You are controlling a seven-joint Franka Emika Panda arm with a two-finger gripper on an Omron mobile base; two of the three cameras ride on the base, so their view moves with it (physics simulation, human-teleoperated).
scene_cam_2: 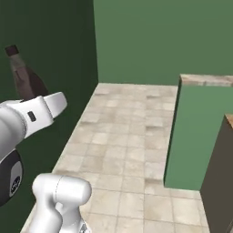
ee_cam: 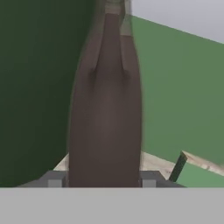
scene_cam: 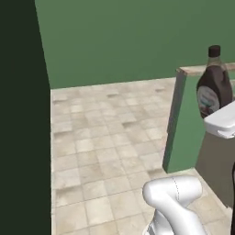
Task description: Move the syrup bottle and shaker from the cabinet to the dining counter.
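Note:
The syrup bottle (ee_cam: 105, 113), dark brown with a dark cap, stands upright between my two fingertips, and my gripper (ee_cam: 103, 180) is shut on its lower body. In the left base view the syrup bottle (scene_cam: 214, 87) shows its white label at the right edge, above the white hand (scene_cam: 223, 120). From the right base the syrup bottle (scene_cam_2: 25, 79) rises at the left, held in the air in front of a dark green wall. The shaker and the cabinet are out of view. A tan stone top (scene_cam_2: 207, 80) caps a green low wall; I cannot tell whether it is the dining counter.
A beige tiled floor (scene_cam: 105, 137) spreads ahead, with green walls behind it. The green low wall (scene_cam: 181, 124) juts in from the right. A grey-brown panel (scene_cam_2: 218, 177) stands beside it. A dark green wall (scene_cam: 23, 114) closes the left side.

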